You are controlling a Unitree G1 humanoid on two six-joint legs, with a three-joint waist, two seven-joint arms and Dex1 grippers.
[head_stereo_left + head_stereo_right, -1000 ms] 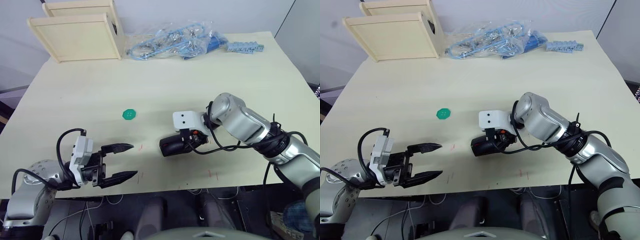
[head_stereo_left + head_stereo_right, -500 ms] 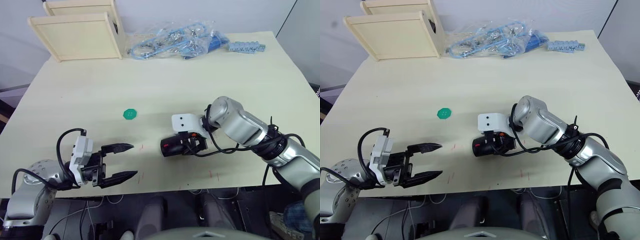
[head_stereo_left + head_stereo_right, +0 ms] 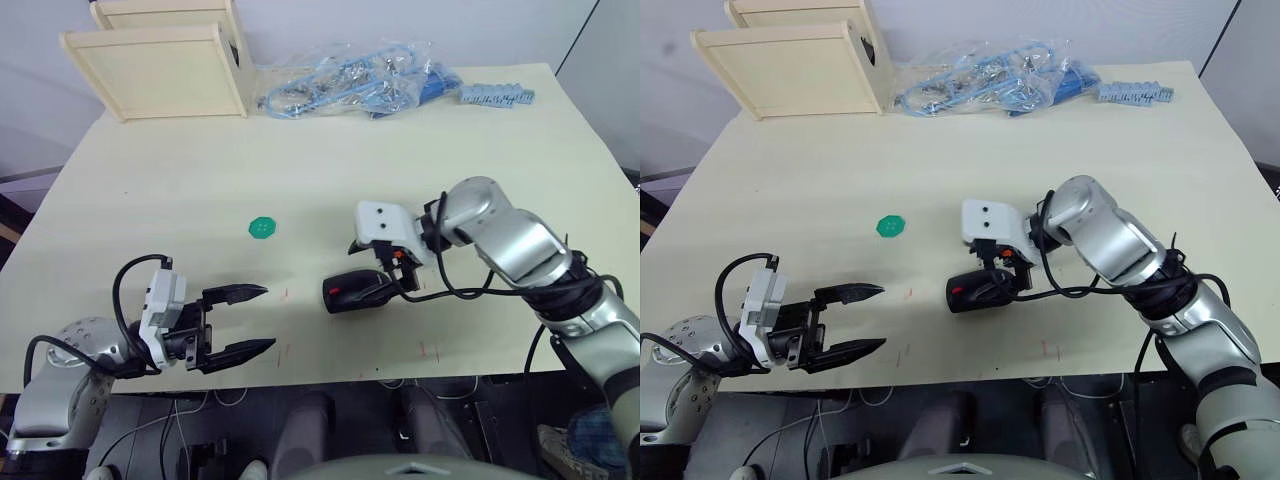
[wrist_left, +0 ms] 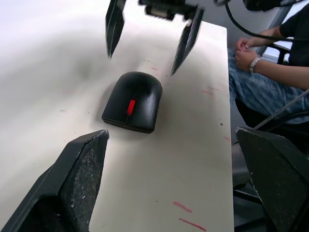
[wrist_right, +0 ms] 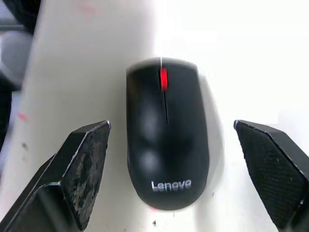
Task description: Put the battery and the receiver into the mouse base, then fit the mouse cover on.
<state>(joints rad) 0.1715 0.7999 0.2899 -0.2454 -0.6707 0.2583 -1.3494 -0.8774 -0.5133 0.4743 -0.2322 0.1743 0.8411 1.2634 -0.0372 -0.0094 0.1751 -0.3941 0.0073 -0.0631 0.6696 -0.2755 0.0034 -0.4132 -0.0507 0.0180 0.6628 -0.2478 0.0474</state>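
Nearest the front edge of the table point(image 3: 180, 190), the left gripper point(image 3: 248, 321) hovers with its fingers spread and nothing between them, aimed toward the mouse but well apart from it. A little farther in, the mouse cover point(image 5: 164, 145) sits on the mouse base point(image 3: 345, 303), the red wheel showing at the front and the two reading as one closed black mouse lying flat on the table. The right gripper point(image 4: 148, 36) hangs just beyond and above it, fingers wide apart on either side and apparently clear of the shell. The main risk, as I judge it, is a half-seated cover: a nudge from either finger could slide the mouse or pop an unlatched edge. Whether the cover has clicked home all round is not visible, and the battery and receiver, if inside, are hidden beneath it. Farther off lie a green disc point(image 3: 262, 228), wooden boxes point(image 3: 160, 70) and a bag of blue parts point(image 3: 350, 85).
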